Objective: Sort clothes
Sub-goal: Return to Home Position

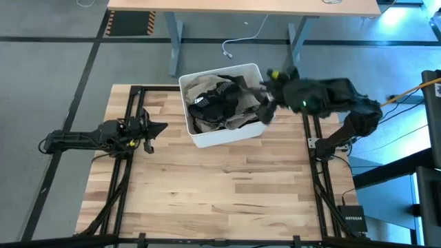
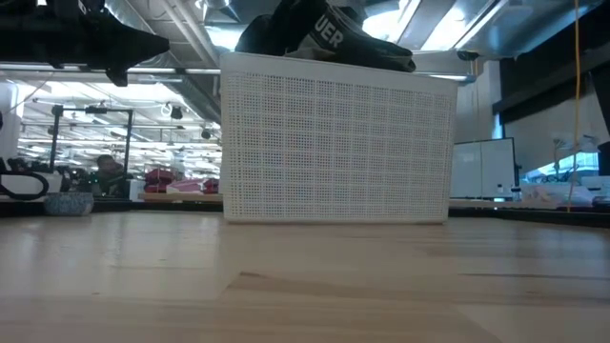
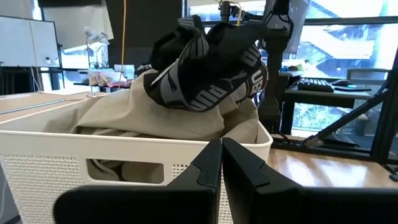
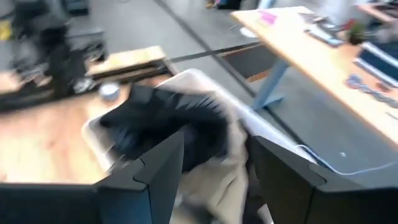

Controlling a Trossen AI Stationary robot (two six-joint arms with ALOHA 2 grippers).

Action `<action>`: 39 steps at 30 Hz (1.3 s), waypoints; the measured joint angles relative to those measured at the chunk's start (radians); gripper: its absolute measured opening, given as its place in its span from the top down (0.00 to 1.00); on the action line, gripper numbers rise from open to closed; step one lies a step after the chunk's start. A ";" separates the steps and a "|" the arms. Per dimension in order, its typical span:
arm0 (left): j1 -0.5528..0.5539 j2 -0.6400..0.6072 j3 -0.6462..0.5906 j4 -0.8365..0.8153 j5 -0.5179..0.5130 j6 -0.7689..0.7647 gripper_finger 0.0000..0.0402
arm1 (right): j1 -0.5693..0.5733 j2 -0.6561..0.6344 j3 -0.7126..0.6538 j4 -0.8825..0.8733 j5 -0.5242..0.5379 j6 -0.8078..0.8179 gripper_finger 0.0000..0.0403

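Note:
A white plastic bin (image 1: 227, 136) stands at the table's far middle. It is piled with clothes: a black garment with white lettering (image 1: 213, 100) lies on top of a beige-tan piece (image 1: 242, 117). Both also show in the left wrist view, the black garment (image 3: 205, 68) and the beige piece (image 3: 143, 112). My right gripper (image 4: 214, 168) is open and hovers over the bin's far right corner (image 1: 264, 100), above the black garment (image 4: 161, 124). My left gripper (image 3: 221, 155) is shut and empty, left of the bin (image 1: 162, 127), pointing at it.
Bare wooden tabletop (image 1: 220, 193) stretches from the bin to the near edge. Black frame rails run along the table's left (image 1: 131, 172) and right (image 1: 317, 186) sides. A desk (image 1: 241, 7) stands beyond the far edge.

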 joint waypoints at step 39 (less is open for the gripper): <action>0.000 -0.001 0.000 -0.233 0.023 -0.116 0.98 | -0.001 -0.952 -2.038 1.629 -0.569 -0.074 0.85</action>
